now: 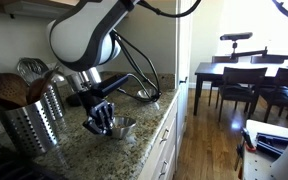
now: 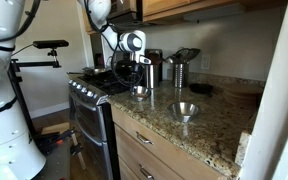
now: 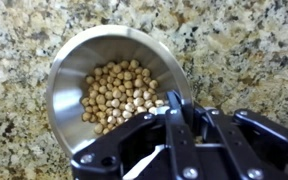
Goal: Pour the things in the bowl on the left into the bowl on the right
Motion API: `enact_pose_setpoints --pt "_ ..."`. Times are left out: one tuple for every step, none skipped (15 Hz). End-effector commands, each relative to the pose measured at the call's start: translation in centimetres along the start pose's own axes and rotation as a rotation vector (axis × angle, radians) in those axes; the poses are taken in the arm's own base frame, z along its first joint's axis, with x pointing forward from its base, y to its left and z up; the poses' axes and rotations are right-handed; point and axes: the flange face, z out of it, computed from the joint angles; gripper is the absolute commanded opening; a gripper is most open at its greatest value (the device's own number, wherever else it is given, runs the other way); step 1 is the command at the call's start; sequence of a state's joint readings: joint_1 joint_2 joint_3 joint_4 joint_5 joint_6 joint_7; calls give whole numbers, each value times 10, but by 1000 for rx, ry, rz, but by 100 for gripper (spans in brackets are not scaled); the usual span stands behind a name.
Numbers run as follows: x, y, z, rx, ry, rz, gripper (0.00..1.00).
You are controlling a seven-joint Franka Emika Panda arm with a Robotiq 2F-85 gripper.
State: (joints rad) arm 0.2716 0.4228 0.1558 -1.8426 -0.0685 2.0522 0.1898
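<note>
Evidently the jaws of the gripper (image 3: 181, 108) were clenched on the rim of the filled bowl (image 3: 79, 55), seated on the granite counter (image 3: 239, 40). The grasp was judged in hand; a lift toward the empty bowl (image 2: 175, 112) nearby and a slow tilt were called for.

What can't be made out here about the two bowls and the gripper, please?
- In an exterior view, the second bowl is too small to tell if empty.
- In an exterior view, the gripper hides what is in the filled bowl.
- Wrist view: the gripper's body covers the rim, so its grip is unclear.
</note>
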Motion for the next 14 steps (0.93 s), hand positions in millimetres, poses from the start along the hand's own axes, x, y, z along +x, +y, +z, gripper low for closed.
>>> enact_pose_setpoints --pt "-23 10 -18 -51 -21 59 8" --pt "-25 12 -21 -59 -27 69 8" --pt "-27 14 -23 -65 -33 74 8" --pt "-28 15 -24 -73 -38 76 8" --pt "-29 16 -25 -79 -43 78 8" --pt "-30 18 -25 -83 -47 81 8" --pt "-31 19 -25 -87 -50 83 7" --pt "-32 21 -25 -91 -53 85 8" --pt "-32 23 -25 -96 -58 87 8" --pt "-33 26 -24 -101 -63 89 8" --pt "-34 29 -24 -109 -68 95 8" --pt "-34 33 -24 -116 -73 100 8" --pt "-35 38 -24 -124 -76 108 8" --pt "-36 43 -25 -129 -78 114 8"
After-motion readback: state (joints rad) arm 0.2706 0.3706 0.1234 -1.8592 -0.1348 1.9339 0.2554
